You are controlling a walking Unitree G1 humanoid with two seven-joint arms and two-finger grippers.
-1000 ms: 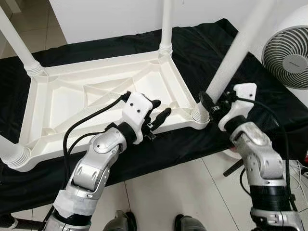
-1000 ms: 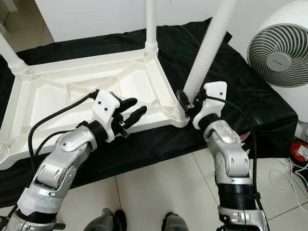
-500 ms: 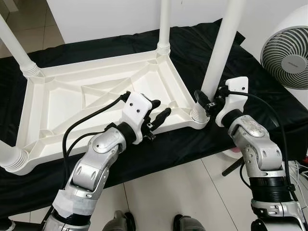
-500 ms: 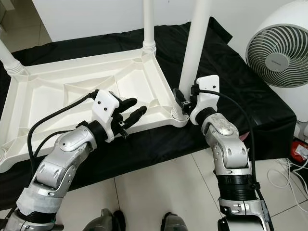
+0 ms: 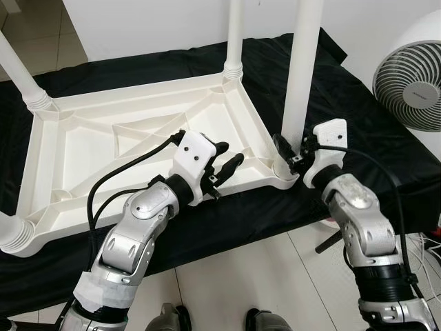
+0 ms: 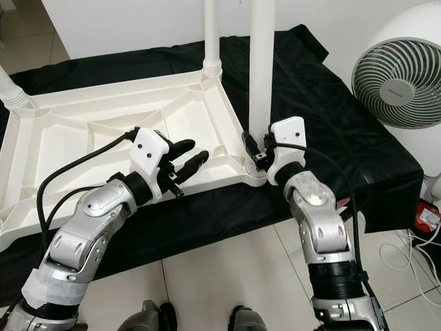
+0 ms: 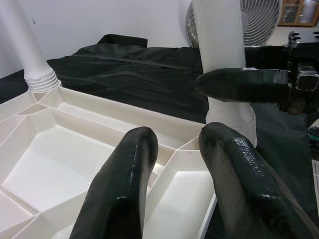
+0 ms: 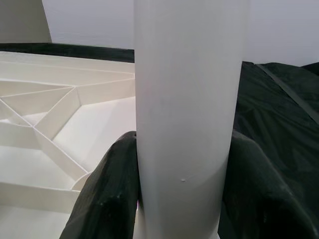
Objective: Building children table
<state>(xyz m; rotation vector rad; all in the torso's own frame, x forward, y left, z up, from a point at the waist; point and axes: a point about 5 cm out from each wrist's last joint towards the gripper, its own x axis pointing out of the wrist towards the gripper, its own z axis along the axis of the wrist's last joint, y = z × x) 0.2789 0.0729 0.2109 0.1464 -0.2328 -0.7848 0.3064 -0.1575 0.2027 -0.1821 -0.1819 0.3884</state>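
The leg (image 5: pixel 300 65) in the right gripper (image 5: pixel 293 148) has swung from a lean to nearly upright over the near right corner socket. The upturned white table top (image 5: pixel 131 134) lies on a black cloth (image 5: pixel 358 117), three other legs already standing in it. The right arm reaches forward, jaws clamped low round the leg, its long axis vertical above the socket. The left gripper (image 5: pixel 224 162) hovers unclenched over the near rim, holding nothing.

table frame (image 5: pixel 138 131): smooth white plastic, matt
leg (image 6: pixel 262 62): smooth white plastic
cloth (image 5: pixel 358 124): black fabric, slightly sheened
floor (image 5: pixel 241 276): glossy tiles
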